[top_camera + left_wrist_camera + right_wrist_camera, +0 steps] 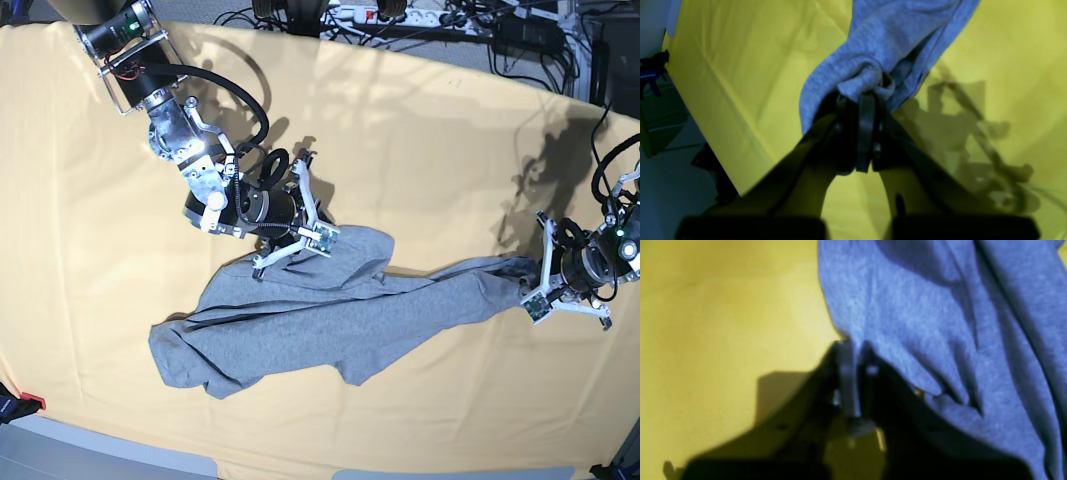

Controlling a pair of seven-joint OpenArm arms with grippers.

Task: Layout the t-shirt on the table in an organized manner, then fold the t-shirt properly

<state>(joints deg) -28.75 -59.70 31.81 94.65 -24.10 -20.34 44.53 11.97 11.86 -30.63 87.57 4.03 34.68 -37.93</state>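
The heather-grey t-shirt (300,320) lies crumpled and stretched across the yellow-orange table (100,200), plain side up. My left gripper (535,278) sits at the shirt's right end; in the left wrist view it (867,95) is shut on a bunched lump of the t-shirt (880,40), lifted a little above the table (740,83). My right gripper (322,238) is at the shirt's upper edge. In the right wrist view its jaws (853,346) are pressed together on the edge of the t-shirt (923,323), which drapes over one finger, with table (706,306) to the left.
A power strip and cables (400,15) run along the table's far edge. A dark clamp (650,75) grips the table's side, and a red-tipped clamp (25,403) sits at the near left corner. The table's front edge runs just below the shirt.
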